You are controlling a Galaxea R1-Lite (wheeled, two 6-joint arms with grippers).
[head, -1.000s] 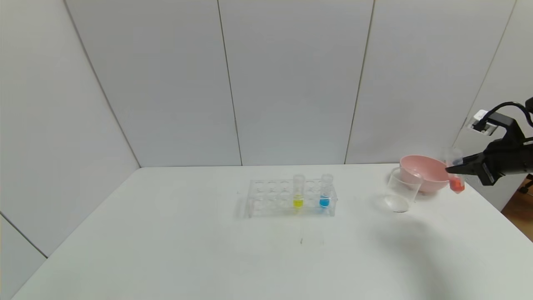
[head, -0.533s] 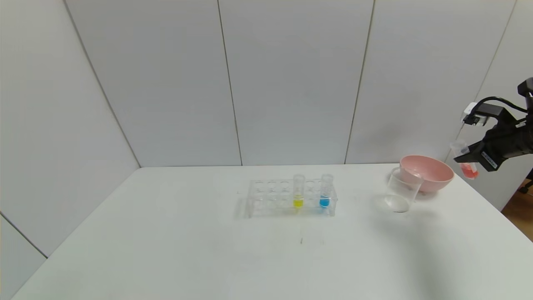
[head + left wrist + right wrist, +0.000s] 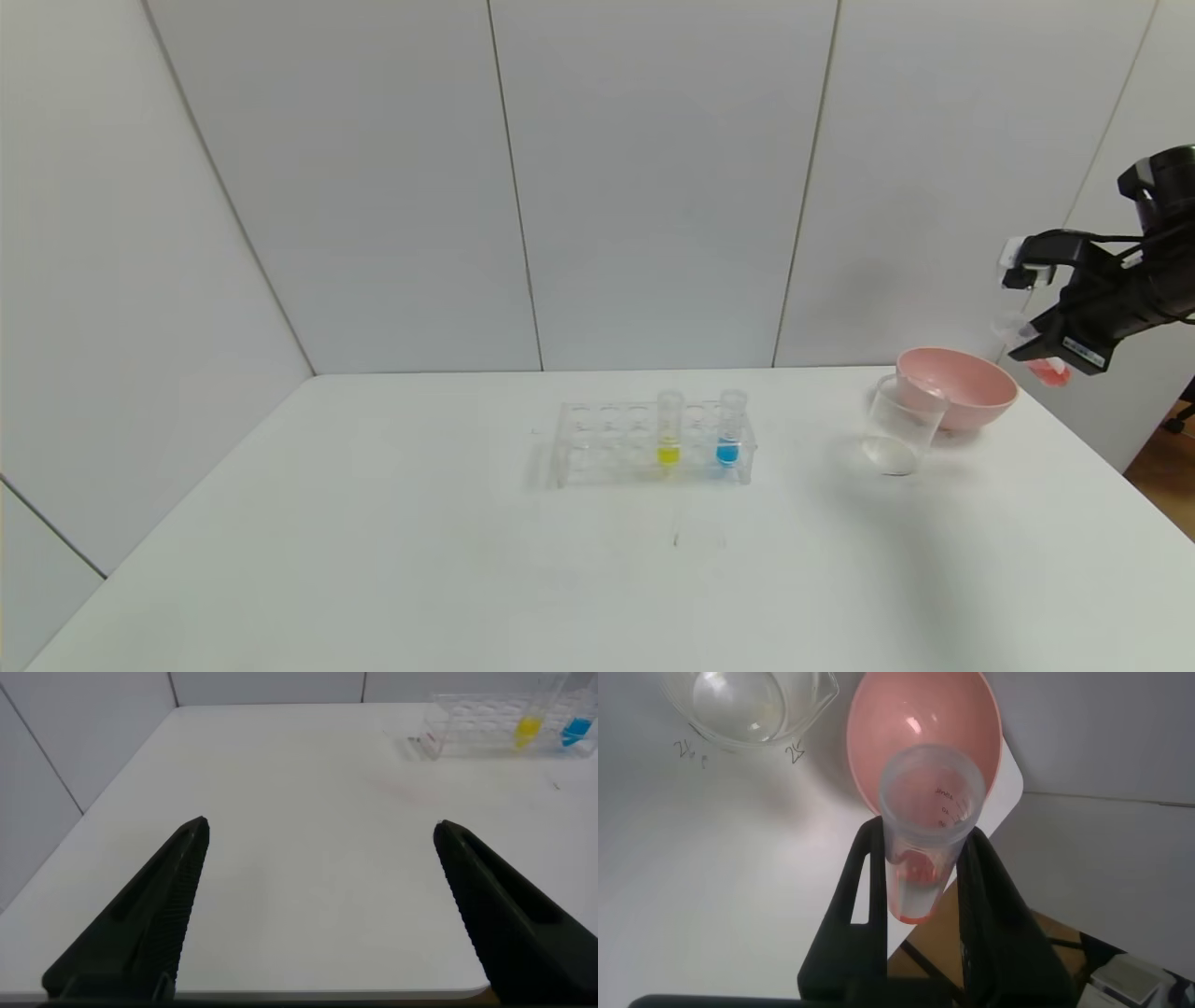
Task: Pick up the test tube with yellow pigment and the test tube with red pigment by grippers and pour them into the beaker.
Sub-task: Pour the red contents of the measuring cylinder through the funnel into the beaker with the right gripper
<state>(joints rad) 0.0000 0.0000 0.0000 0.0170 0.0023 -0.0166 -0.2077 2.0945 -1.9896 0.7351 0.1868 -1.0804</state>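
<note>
My right gripper (image 3: 1027, 353) is shut on the test tube with red pigment (image 3: 1047, 370), held tilted in the air beyond the table's right edge, right of and above the pink bowl. In the right wrist view the tube (image 3: 926, 840) sits between my black fingers (image 3: 864, 887), its open mouth towards the bowl. The clear beaker (image 3: 902, 425) stands on the table in front of the bowl, also in the right wrist view (image 3: 747, 705). The test tube with yellow pigment (image 3: 668, 429) stands upright in the clear rack (image 3: 607, 443). My left gripper (image 3: 320, 835) is open and empty over the table's near left part.
A pink bowl (image 3: 962, 373) stands at the far right of the white table, behind the beaker. A tube with blue liquid (image 3: 729, 427) stands in the rack right of the yellow one. The table's right edge (image 3: 1102, 457) lies under my right gripper.
My right gripper has moved a little with the red tube and tilted it, staying about as high as before. The rack, beaker and bowl have not moved.
</note>
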